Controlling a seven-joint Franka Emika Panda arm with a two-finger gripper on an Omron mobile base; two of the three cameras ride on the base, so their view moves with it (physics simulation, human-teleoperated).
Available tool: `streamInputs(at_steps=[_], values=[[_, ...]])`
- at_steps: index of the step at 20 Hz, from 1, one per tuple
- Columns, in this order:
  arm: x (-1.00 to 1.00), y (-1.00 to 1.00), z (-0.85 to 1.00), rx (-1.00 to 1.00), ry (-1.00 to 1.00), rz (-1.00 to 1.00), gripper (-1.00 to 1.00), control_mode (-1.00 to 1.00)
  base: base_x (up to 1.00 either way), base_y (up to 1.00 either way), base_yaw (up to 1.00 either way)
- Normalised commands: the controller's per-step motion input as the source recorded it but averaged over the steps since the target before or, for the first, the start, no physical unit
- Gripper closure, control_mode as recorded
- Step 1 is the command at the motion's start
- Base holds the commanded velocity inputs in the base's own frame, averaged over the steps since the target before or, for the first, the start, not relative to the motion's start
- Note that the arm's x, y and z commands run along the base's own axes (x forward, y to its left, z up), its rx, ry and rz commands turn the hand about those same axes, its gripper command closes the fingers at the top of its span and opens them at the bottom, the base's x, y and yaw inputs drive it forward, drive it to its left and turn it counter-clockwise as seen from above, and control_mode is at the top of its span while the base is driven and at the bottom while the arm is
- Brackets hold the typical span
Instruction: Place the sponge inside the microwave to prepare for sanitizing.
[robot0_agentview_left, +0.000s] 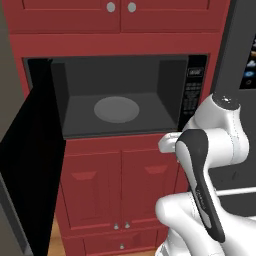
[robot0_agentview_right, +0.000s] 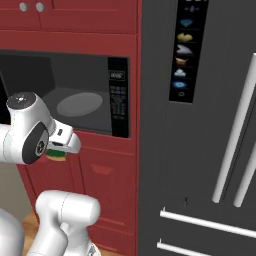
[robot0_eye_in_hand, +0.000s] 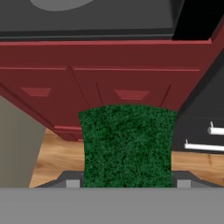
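We see the gripper (robot0_eye_in_hand: 127, 183) clenched on the sponge (robot0_eye_in_hand: 127, 146), green face toward the camera, held just below the open microwave (robot0_agentview_left: 120, 130), in front of the red cabinet doors (robot0_agentview_left: 120, 185).

The sponge (robot0_agentview_right: 56, 153) is in plain sight in the hand view, and the microwave (robot0_eye_in_hand: 87, 17) is cut off by the hand view's top edge.
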Motion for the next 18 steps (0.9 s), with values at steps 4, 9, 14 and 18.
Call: streamInputs(at_steps=[4, 9, 14, 18], values=[[0.00, 0.00, 0.00, 0.00, 0.00, 0.00, 1.00, 1.00, 0.37, 0.00, 0.01], [0.00, 0.00, 0.00, 0.00, 0.00, 0.00, 1.00, 1.00, 0.12, 0.00, 0.00], [0.00, 0.00, 0.00, 0.00, 0.00, 0.00, 1.00, 1.00, 0.05, 0.00, 0.00], [0.00, 0.00, 0.00, 0.00, 0.00, 0.00, 1.00, 1.00, 0.03, 0.00, 0.00]])
